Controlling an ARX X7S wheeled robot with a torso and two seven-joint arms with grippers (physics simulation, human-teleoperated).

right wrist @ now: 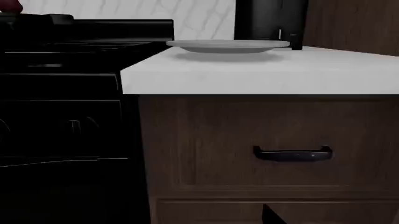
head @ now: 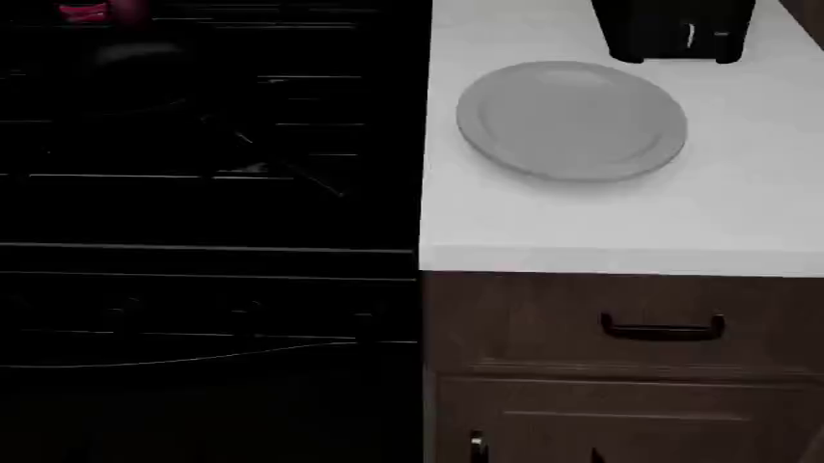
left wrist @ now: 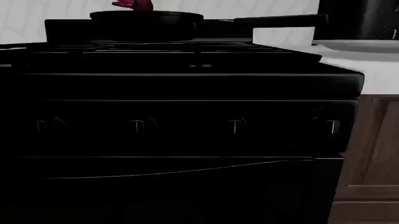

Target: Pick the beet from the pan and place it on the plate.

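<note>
The beet [head: 84,13] shows as a magenta-red spot at the far left of the black stove. In the left wrist view its stem stubs [left wrist: 132,4] stick up over the rim of the dark pan [left wrist: 146,21], whose handle [left wrist: 281,20] points toward the counter. The light grey plate [head: 573,121] lies bare on the white counter to the right of the stove. It also shows in the right wrist view [right wrist: 227,45]. Both grippers are low, in front of the stove and cabinet. One dark fingertip [right wrist: 271,215] of my right gripper shows well off centre. The left gripper is lost against the black oven door.
A black appliance [head: 676,29] stands on the counter [head: 618,222] just behind the plate. The stove front has a row of knobs [left wrist: 140,125] and an oven door handle. Below the counter is a brown drawer with a dark handle [head: 661,330].
</note>
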